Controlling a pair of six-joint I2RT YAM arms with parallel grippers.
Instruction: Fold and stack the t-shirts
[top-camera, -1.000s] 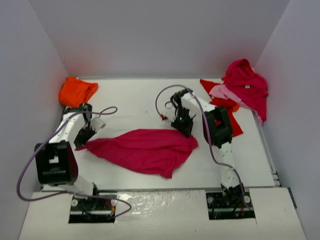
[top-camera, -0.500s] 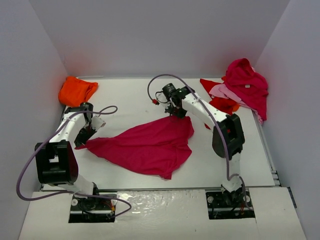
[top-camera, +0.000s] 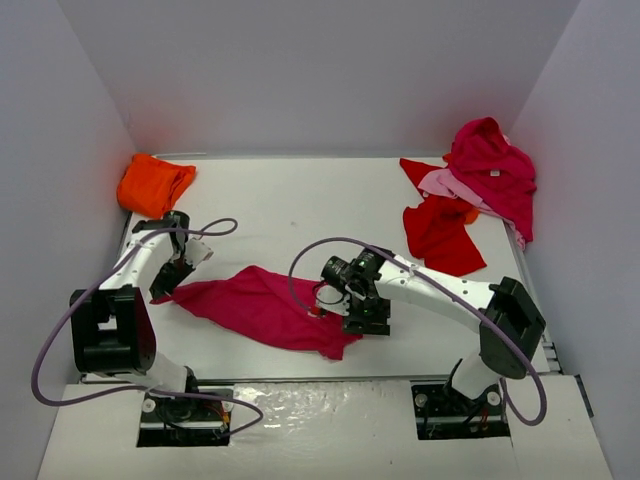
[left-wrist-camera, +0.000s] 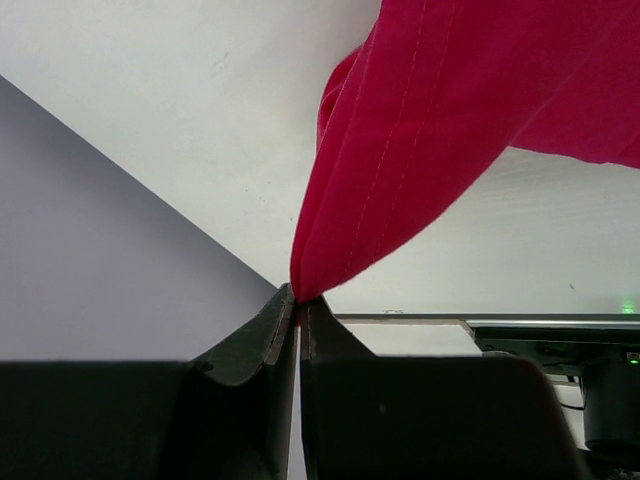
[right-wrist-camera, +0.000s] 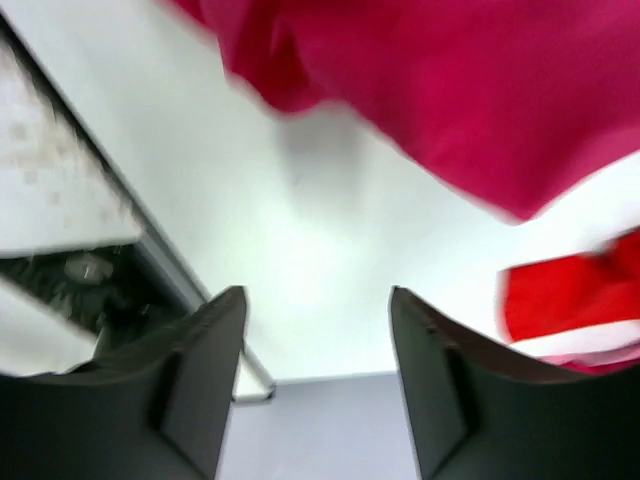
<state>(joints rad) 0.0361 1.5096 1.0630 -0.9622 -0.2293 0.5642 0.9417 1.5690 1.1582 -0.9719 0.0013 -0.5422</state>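
Observation:
A magenta t-shirt (top-camera: 262, 306) lies folded over on the table left of centre. My left gripper (top-camera: 164, 286) is shut on its left corner; the left wrist view shows the cloth (left-wrist-camera: 450, 120) running up from the pinched fingertips of that gripper (left-wrist-camera: 297, 296). My right gripper (top-camera: 362, 318) hovers at the shirt's right edge. In the right wrist view the right gripper (right-wrist-camera: 315, 305) stands open and empty, the magenta cloth (right-wrist-camera: 450, 90) just beyond it. An orange t-shirt (top-camera: 152, 183) sits at the back left. A magenta (top-camera: 495, 165), a light pink (top-camera: 447, 184) and a red t-shirt (top-camera: 440, 232) are piled at the back right.
Grey walls enclose the table on three sides. The table's near edge (top-camera: 300, 378) runs in front of both arm bases. A purple cable (top-camera: 300, 270) loops above the right arm's wrist, over the shirt.
My right arm swung from the far side toward the near edge, dragging the shirt's right part over onto itself, then opened and let go. The left gripper kept its hold.

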